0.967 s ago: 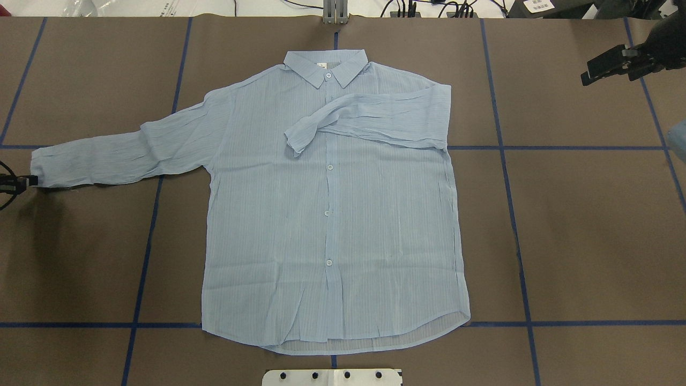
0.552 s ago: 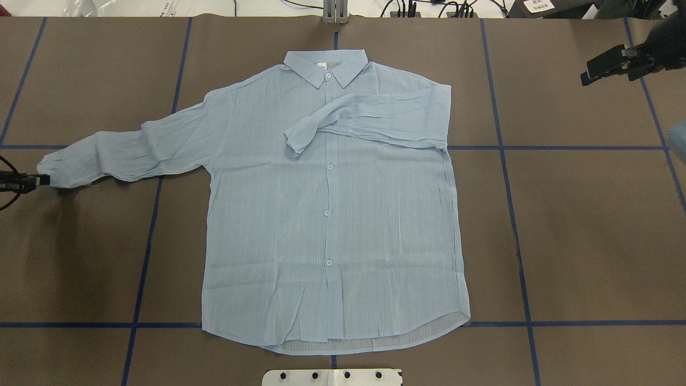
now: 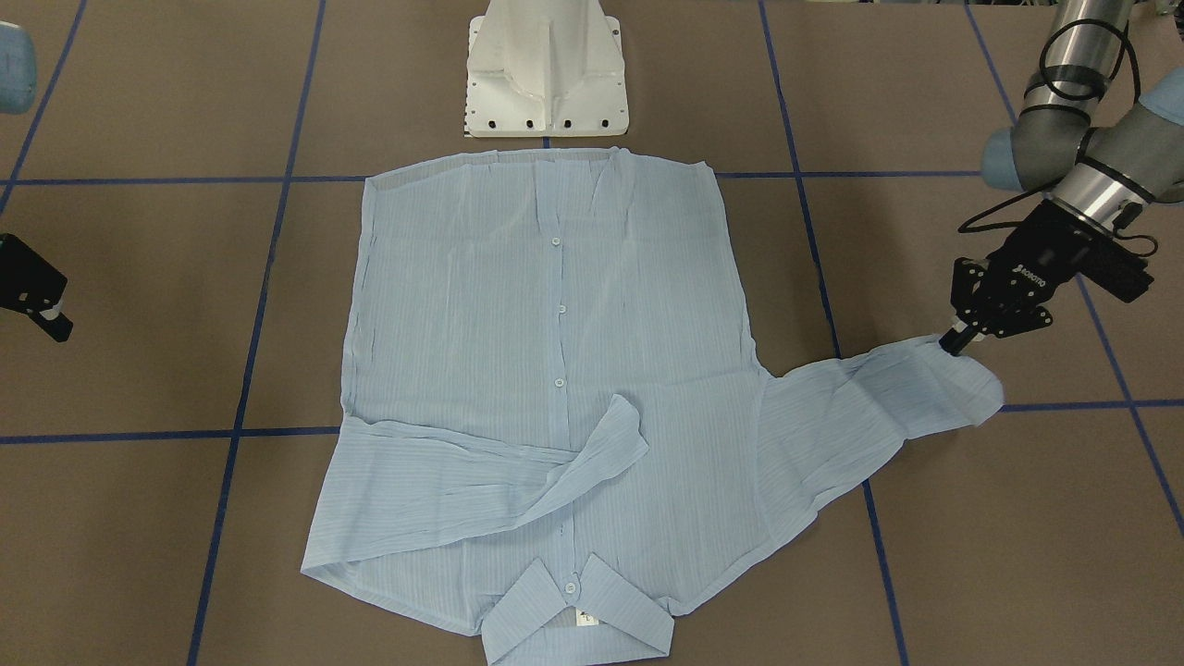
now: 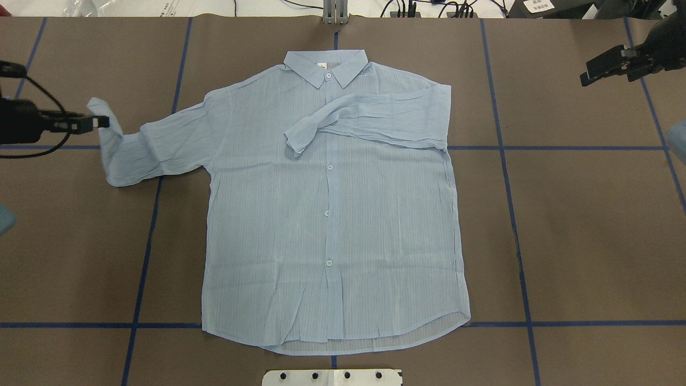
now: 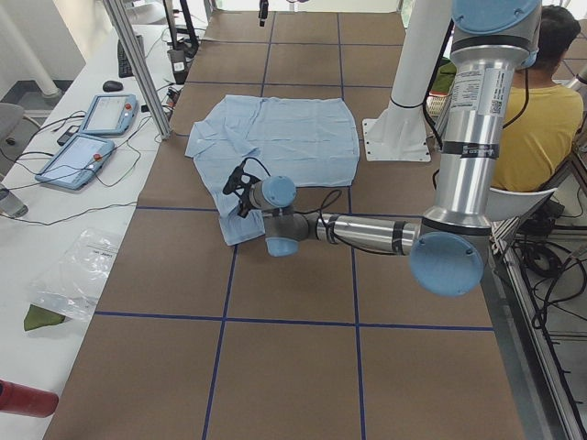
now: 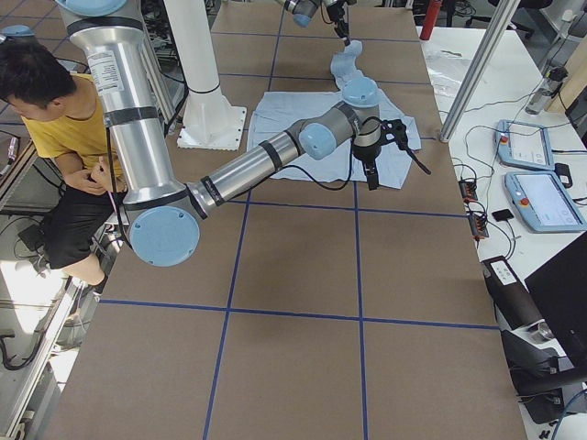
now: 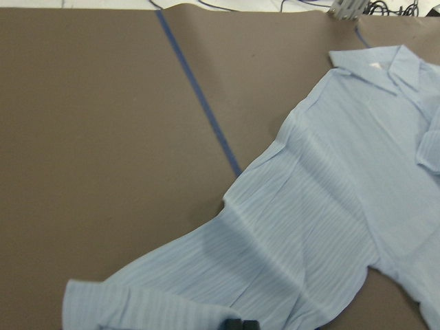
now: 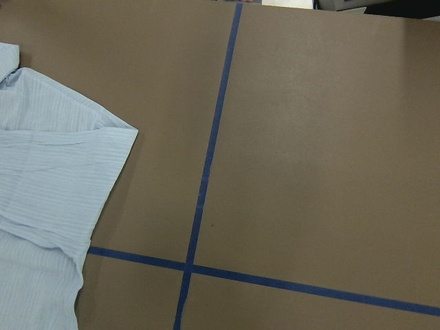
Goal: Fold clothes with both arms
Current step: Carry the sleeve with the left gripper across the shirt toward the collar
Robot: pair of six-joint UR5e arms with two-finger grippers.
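So the shirt [image 4: 332, 214] lies flat, buttons up, mid-way across the brown surface [image 4: 589, 225], with its collar [image 4: 326, 67] on the side far from the robot. One sleeve [image 4: 375, 120] is folded across the chest. The other sleeve [image 4: 161, 147] sticks out to the robot's left, and the left pincer [image 4: 101, 122] is pinching its cuff [image 4: 99, 110] up off the surface (fabric droops below it). The right pincer [image 4: 595, 72] hangs well apart from the shirt. It's spread open.
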